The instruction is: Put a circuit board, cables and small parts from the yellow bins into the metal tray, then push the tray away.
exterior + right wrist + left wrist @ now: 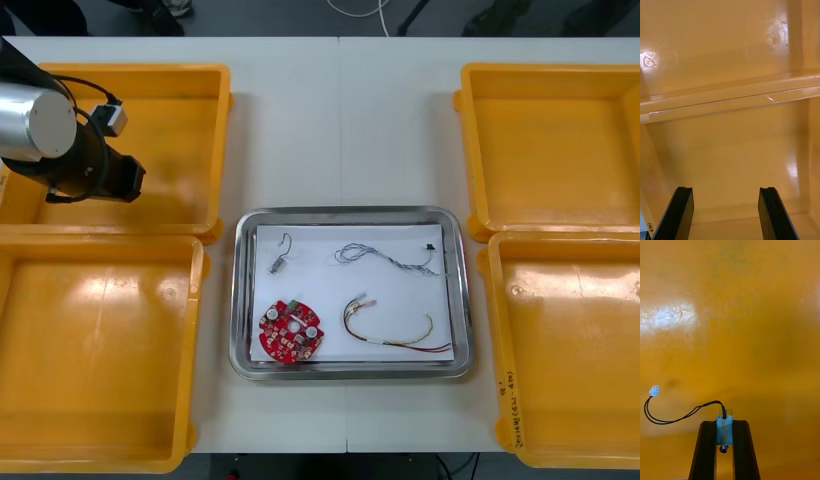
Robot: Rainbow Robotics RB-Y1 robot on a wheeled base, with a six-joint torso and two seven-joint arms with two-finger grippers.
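Left hand (724, 425) of mine pinches a small metal part (724, 431), its black cable (673, 418) dangling, above the yellow bin (190, 90) at upper left, bound, I judge, for the tray (350, 213) at centre. My right hand (726, 195) hangs wide over another bin (730, 150).

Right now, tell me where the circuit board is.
In the front view, the red circuit board lies in the metal tray's near-left corner, left of the red and yellow cable.
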